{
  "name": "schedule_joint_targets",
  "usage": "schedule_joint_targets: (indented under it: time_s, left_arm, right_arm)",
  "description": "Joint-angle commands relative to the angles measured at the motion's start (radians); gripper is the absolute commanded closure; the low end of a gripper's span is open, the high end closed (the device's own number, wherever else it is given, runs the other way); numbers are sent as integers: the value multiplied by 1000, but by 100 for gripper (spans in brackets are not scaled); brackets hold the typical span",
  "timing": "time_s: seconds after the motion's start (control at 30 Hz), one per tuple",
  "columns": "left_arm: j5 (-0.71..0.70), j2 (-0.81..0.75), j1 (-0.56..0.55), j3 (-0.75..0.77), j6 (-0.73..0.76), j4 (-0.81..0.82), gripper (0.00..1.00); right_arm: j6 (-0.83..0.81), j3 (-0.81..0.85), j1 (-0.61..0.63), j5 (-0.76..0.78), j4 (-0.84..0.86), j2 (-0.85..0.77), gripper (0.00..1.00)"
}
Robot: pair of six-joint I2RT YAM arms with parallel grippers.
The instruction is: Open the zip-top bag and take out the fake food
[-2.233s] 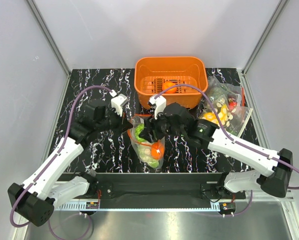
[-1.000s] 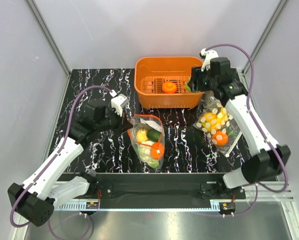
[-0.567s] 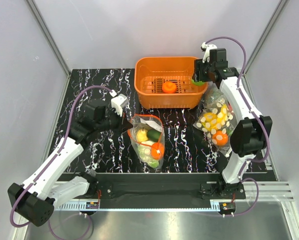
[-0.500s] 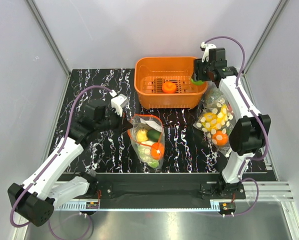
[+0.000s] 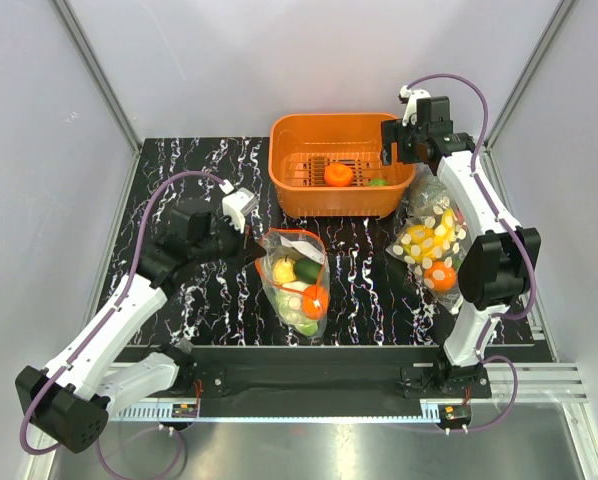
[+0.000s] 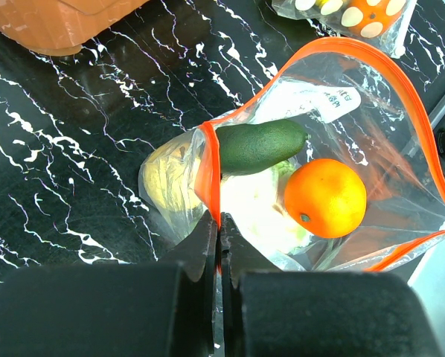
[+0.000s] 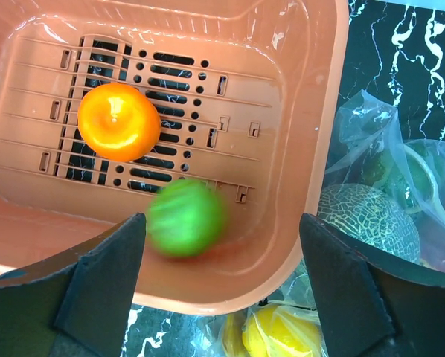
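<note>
The zip-top bag [image 5: 297, 283] lies mouth open on the black table, its orange strip curving round the opening. My left gripper [image 6: 219, 223] is shut on the bag's rim [image 6: 207, 175] at the mouth's left side. Inside lie a dark green avocado [image 6: 260, 145], an orange fruit [image 6: 325, 197] and white cauliflower [image 6: 256, 208]. My right gripper [image 7: 222, 223] hangs open over the right end of the orange basket [image 5: 289, 135]. Below it a blurred green round piece [image 7: 187, 217] is in the basket, next to another orange fruit [image 7: 118, 121].
Right of the basket lie a clear bag of yellow corn-like pieces [image 5: 429, 240] and a clear bag of a pale netted melon and a green round piece. The basket's right wall [image 7: 334, 111] stands just beside them. Grey walls enclose the table.
The right gripper carried the green piece from the bag to the basket, opened, and the piece dropped in. The left gripper has kept its hold without moving.
</note>
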Motion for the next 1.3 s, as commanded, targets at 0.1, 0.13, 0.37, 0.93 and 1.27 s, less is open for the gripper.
schedule_joint_targets:
  time_s: [0.1, 0.13, 0.37, 0.93, 1.27]
  left_arm:
    - [17, -14, -3, 11, -10, 54, 100]
    - [18, -12, -2, 9, -10, 56, 100]
    - [15, -9, -3, 11, -10, 54, 100]
    - [14, -11, -2, 11, -13, 53, 100]
    - [24, -18, -2, 11, -14, 54, 100]
  right_arm:
    - [17, 8, 6, -38, -15, -95, 3]
    - [29, 5, 12, -40, -24, -109, 3]
    - [43, -126, 228, 38, -45, -322, 5]
    - [275, -143, 749, -54, -252, -441, 34]
    - [367, -184, 825, -117, -219, -318, 37]
